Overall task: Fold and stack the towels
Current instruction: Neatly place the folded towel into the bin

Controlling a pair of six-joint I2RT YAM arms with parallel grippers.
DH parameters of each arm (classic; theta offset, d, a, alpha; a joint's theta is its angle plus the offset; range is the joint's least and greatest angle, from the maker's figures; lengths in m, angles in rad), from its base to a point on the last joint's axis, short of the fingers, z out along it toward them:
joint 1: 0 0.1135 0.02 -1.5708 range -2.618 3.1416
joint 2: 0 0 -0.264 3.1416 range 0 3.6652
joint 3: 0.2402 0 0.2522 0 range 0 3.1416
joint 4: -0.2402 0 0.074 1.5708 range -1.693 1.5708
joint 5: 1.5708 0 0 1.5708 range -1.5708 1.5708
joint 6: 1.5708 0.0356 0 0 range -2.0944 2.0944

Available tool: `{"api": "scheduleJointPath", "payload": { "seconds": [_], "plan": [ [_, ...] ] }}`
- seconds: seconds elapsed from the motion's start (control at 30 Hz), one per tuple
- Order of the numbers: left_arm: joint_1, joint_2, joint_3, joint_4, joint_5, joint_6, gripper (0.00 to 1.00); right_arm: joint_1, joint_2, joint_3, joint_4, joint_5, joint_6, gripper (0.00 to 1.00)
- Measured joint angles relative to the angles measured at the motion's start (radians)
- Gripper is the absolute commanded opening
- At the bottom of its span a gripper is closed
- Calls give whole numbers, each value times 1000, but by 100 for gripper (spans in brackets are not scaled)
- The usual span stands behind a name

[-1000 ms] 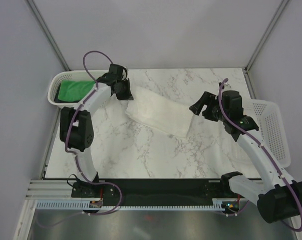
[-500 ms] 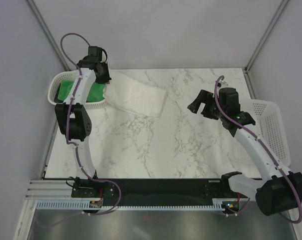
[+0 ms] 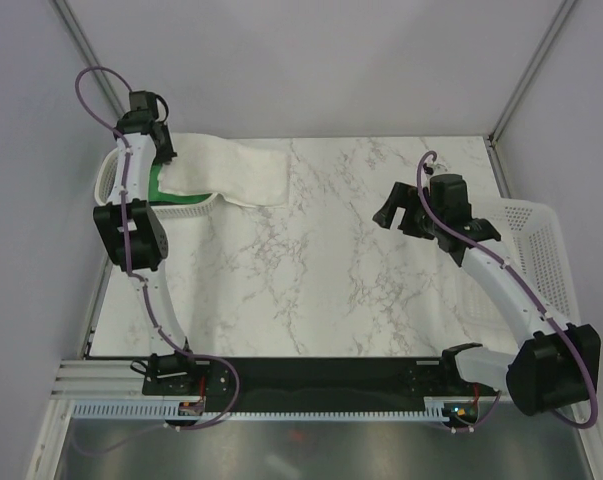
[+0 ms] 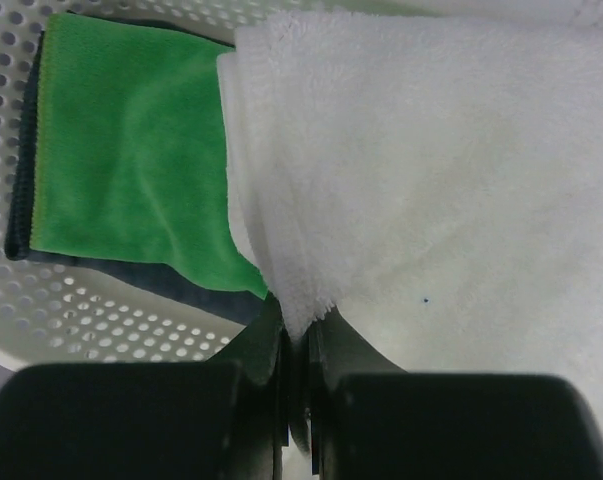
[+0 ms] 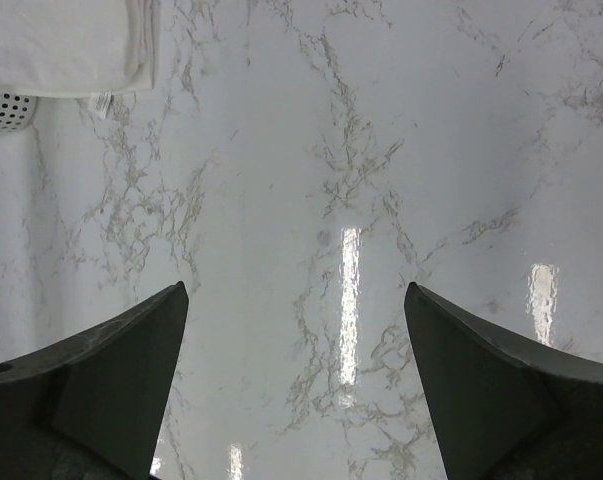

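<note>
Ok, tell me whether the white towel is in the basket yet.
Partly: the white towel drapes across the basket rim, one end on the table.

Marble-patterned worktop closed in by plain, pale walls.
The white worktop [image 3: 311, 300], veined in grey, fills the middle of the scene. A pale grey far wall [image 3: 311, 70], left wall [image 3: 31, 250] and right wall [image 3: 581, 120] rise around it, with slanting metal posts at the far-left [image 3: 94, 70] and far-right [image 3: 529, 70] corners. Along the near edge runs a black strip [image 3: 321, 385], then a slotted white rail [image 3: 281, 408], and nearest of all a dull grey metal surface [image 3: 311, 450]. Bright streaks of light [image 5: 349, 290] glare off the worktop's glossy face.
</note>
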Motion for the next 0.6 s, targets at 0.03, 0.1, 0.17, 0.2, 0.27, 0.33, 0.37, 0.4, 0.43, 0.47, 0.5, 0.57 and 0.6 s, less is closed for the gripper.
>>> {"api": "scheduleJointPath", "payload": {
  "seconds": [0.03,0.1,0.17,0.2,0.27,0.33,0.37,0.4,0.43,0.47,0.5,0.57,0.6],
  "plan": [
    [8,11,8,2,-17,18,2,0,3,0,2,1,-2,98],
    [21,27,19,9,-39,50,2,0,8,0,10,0,-4,98],
    [33,39,27,17,-54,78,2,0,13,0,20,-1,-7,98],
    [41,43,31,25,-60,92,2,0,17,0,23,-2,-9,98],
    [55,47,31,32,-71,113,2,0,26,-2,27,-3,-11,98],
    [73,47,31,39,-77,129,2,0,37,-3,34,-8,-14,98],
    [83,47,33,44,-79,137,2,0,43,-5,36,-11,-15,98],
    [93,48,38,48,-80,144,2,0,50,-5,37,-15,-16,98],
    [102,51,44,51,-84,150,2,0,58,-6,39,-18,-16,98],
    [110,54,52,56,-90,159,2,0,65,-6,40,-23,-16,98],
    [116,57,60,60,-99,168,2,0,74,-6,42,-26,-16,98],
    [125,61,70,71,-110,183,2,0,88,-7,43,-32,-16,98],
    [128,61,73,76,-117,191,2,0,94,-7,43,-36,-16,98]
  ]
}}
